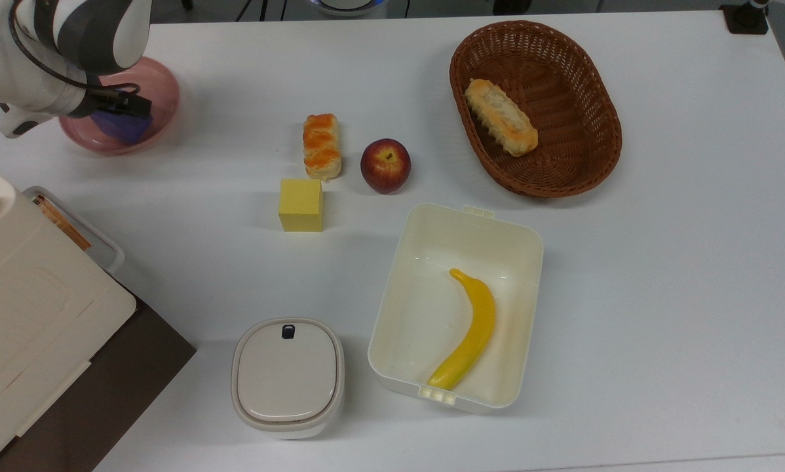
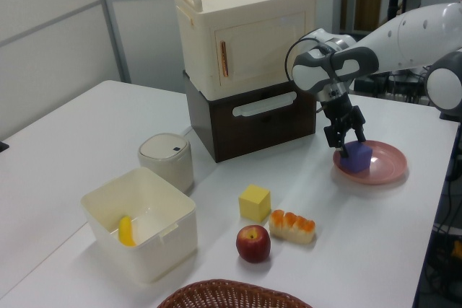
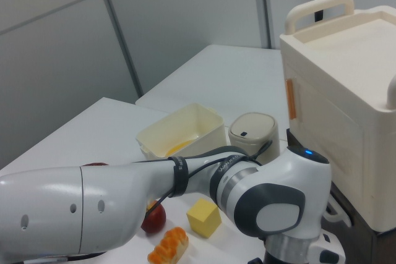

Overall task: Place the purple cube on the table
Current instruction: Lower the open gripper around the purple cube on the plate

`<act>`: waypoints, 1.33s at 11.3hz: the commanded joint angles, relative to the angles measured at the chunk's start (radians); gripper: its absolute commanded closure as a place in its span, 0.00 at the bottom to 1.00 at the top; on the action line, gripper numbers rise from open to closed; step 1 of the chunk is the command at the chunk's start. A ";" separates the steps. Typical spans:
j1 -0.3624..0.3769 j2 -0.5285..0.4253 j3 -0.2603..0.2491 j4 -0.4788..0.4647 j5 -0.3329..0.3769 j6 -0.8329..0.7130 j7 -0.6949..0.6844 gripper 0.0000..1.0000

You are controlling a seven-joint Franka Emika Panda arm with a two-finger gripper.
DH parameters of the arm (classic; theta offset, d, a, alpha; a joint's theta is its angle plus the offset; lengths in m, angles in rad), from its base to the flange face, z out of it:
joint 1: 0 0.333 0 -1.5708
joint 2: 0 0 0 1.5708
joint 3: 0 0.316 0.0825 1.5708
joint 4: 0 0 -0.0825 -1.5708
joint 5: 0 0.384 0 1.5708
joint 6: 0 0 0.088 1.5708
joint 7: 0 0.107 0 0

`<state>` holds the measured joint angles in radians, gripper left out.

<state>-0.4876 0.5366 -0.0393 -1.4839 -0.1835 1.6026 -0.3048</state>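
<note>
The purple cube (image 1: 122,128) (image 2: 358,159) sits on the pink round plate (image 1: 164,90) (image 2: 388,169) at the top view's far left. My gripper (image 1: 129,113) (image 2: 349,147) is lowered over the cube, open, with a finger on either side of its top; the arm hides part of the cube in the top view. The white table (image 1: 661,295) (image 2: 86,128) spreads around the plate. In the right view the arm's body takes up the foreground.
A bread roll (image 1: 321,145), an apple (image 1: 385,165) and a yellow cube (image 1: 300,204) lie mid-table. A wicker basket (image 1: 599,98) holds bread. A white box (image 1: 523,242) holds a banana (image 1: 470,331). A lidded container (image 1: 287,375) and a cream cabinet (image 2: 245,34) stand nearby.
</note>
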 commanded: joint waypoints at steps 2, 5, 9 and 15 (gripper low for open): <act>0.008 -0.007 -0.005 -0.032 -0.034 0.030 0.004 0.50; 0.008 -0.009 -0.004 -0.032 -0.034 0.028 0.001 0.92; 0.006 -0.017 -0.005 -0.029 -0.036 0.025 -0.010 1.00; 0.017 -0.043 -0.002 -0.022 -0.117 0.011 -0.010 0.00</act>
<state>-0.4826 0.5359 -0.0391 -1.4804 -0.2843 1.6018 -0.3050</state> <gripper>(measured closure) 0.317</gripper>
